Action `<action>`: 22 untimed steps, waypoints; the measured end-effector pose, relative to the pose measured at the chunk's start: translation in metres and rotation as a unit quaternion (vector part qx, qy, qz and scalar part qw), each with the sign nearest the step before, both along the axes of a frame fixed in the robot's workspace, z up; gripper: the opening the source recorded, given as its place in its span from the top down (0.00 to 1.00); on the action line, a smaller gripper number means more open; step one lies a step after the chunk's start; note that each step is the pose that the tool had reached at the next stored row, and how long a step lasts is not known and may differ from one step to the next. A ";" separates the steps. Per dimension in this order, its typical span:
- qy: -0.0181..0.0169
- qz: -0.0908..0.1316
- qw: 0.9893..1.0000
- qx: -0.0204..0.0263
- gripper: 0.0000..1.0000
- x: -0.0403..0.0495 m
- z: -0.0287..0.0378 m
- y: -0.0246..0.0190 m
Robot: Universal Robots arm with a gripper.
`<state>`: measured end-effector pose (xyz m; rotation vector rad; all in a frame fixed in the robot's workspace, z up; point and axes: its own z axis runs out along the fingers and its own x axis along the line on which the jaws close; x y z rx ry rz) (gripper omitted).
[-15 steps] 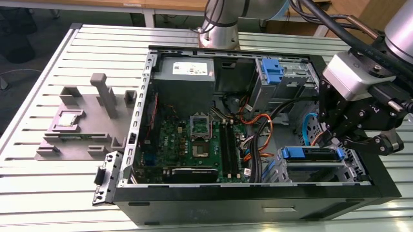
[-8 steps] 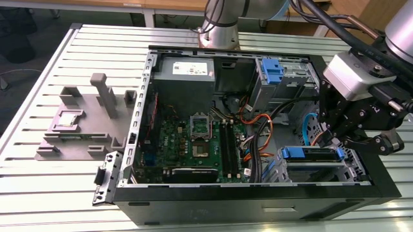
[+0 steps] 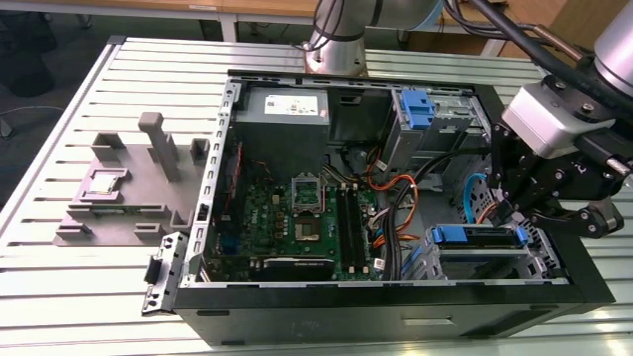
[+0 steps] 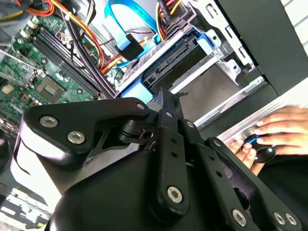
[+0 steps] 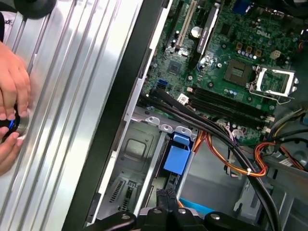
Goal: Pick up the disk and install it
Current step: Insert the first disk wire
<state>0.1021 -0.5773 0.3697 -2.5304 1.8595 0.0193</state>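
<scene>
One disk (image 3: 476, 236), dark with a blue frame around it, is lying in the metal bay (image 4: 219, 86) at the near corner of the computer case (image 3: 396, 308), on the exterior view's right. The hand (image 4: 166, 96) is hanging close above that bay with its fingers brought together, and I am seeing nothing between them. In the second wrist view its tip is pointing toward the end of the disk where the connector is. A loose blue cable (image 4: 126, 44) is hanging just beside this end, not plugged in. The disk is looking already placed in the bay, so I am judging the step in hand to be the seating of it. To do this well, the closed tip should be pressing on the blue frame, not on the connector, and pushing straight along the rails of the bay. Orange and black wires (image 3: 404, 211) are running near the bay, so the hand should be keeping apart from them.
</scene>
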 end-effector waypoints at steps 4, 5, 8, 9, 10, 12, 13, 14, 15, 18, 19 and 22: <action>0.000 0.019 1.000 0.000 0.90 0.0000 -0.0002 0.0000; 0.000 0.032 0.999 0.000 0.90 0.0001 -0.0002 0.0000; 0.000 0.046 0.999 0.000 0.90 0.0001 -0.0002 0.0000; 0.000 0.052 0.999 0.000 0.90 0.0001 -0.0002 0.0000; 0.000 0.054 0.999 0.000 0.90 0.0001 -0.0002 0.0000; 0.000 0.050 0.999 0.000 0.90 0.0001 -0.0003 0.0000; 0.000 0.042 0.999 0.000 0.90 0.0001 -0.0004 0.0001; 0.000 0.037 0.999 0.000 0.90 0.0001 -0.0004 0.0001; 0.000 0.037 0.999 0.000 0.90 0.0001 -0.0004 0.0001; 0.000 0.036 0.999 0.000 0.90 0.0001 -0.0005 0.0000; 0.000 0.036 0.999 0.000 0.90 0.0001 -0.0005 0.0000; 0.000 0.035 0.999 0.000 0.90 0.0001 -0.0005 0.0000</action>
